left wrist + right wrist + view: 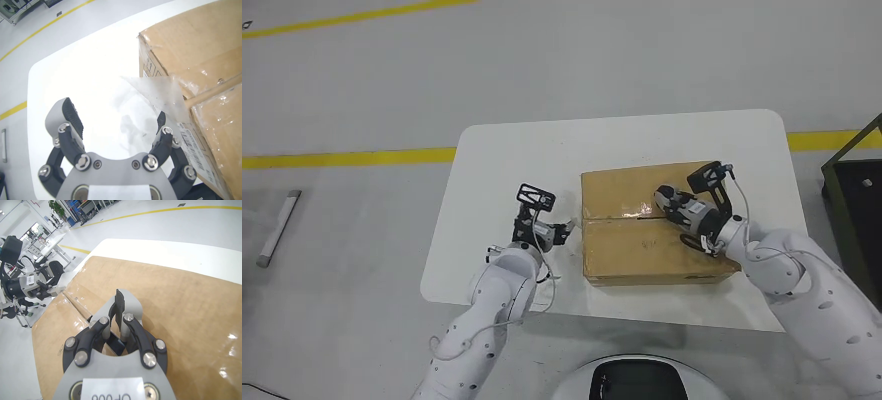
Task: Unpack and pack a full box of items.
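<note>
— What's the biggest thing there, and how many?

— One white table (492, 190), filling the centre of the top view. On its right half sits one cardboard box (642, 255), the thing to be unpacked. It lies flat and shut.

— Shut how?

— Two top flaps (627, 190) lie level and meet in one seam (622, 219) that runs across the box from its left side to its right. Glossy clear tape covers part of the lid.

— And the arms?

— Two. The left gripper (562, 230) hangs over bare table just beside the box's left side, level with the seam. In its wrist view the left gripper (114, 108) has its two ribbed pads (72, 115) spread wide with nothing between them.

— The other one?

— The right gripper (664, 200) is above the lid, right of the frame's centre and close to the seam. Seen from its wrist, the right gripper (119, 299) has both pads pressed together, and nothing shows between them.

— Anything smaller?

— One loose strip of clear tape (160, 91), peeled off the box corner at the seam and sticking out towards the left pincer's nearer finger. I cannot tell whether it touches that finger.
</note>
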Motion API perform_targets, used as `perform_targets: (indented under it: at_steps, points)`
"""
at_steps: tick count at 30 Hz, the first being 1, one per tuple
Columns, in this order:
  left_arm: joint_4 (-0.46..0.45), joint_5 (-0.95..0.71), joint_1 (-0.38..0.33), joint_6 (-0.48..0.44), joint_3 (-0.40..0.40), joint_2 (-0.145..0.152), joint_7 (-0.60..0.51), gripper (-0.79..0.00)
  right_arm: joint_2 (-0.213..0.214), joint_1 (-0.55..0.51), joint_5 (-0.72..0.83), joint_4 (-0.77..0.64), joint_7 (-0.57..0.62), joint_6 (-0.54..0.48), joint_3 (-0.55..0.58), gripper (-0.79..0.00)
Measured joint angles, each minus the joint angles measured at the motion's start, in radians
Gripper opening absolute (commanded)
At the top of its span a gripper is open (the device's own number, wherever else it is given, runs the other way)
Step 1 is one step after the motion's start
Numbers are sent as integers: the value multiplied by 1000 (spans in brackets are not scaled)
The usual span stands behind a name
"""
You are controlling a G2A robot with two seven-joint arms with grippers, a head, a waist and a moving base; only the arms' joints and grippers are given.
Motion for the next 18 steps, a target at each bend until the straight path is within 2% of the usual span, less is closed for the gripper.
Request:
perform_targets:
  at_steps: [11, 18]
  points:
    - [-47, -129, 21, -44, -60, -8, 20, 0, -7, 16, 7, 19, 3, -1, -8, -785]
    - [-13, -120, -21, -58, -38, -20, 21, 0, -10, 22, 10, 27, 3, -4, -7, -785]
